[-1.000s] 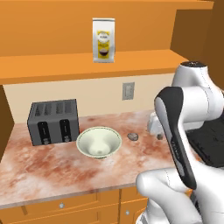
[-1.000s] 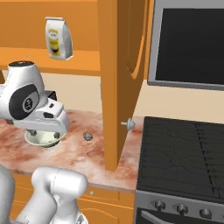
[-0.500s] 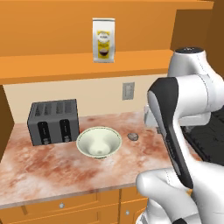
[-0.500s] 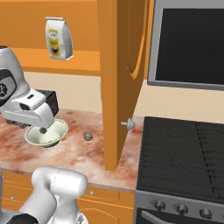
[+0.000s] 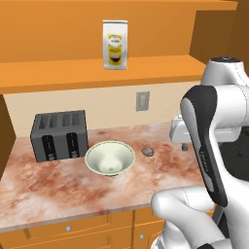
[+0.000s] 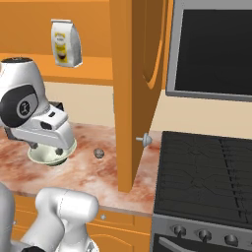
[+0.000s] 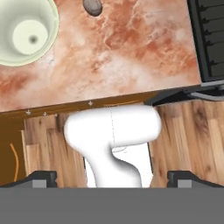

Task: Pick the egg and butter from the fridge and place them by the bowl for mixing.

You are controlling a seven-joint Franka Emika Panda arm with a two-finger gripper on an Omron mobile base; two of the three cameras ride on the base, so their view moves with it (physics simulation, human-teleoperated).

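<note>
The egg (image 5: 148, 152) is a small brown-grey lump lying on the marble counter just right of the pale cream-green bowl (image 5: 110, 158). Both also appear in the right base view, egg (image 6: 99, 153) and bowl (image 6: 47, 155), and at the top of the hand view, egg (image 7: 92, 6) and bowl (image 7: 24, 30). My gripper (image 7: 113, 177) is open, its fingertips (image 7: 41, 177) far apart with nothing between them. It hangs above the counter's front edge, looking down at the wooden floor. The butter and the fridge are out of view.
A dark toaster (image 5: 59, 135) stands left of the bowl. A yellow-and-white bag (image 5: 115, 44) sits on the shelf above. An open orange cupboard door (image 6: 135, 88) juts out between the counter and the black stove (image 6: 206, 172), with a microwave (image 6: 211, 47) above it.
The arm has swung and the hand has turned above the counter's right part. The egg stays beside the bowl. The jaws remain wide apart.
</note>
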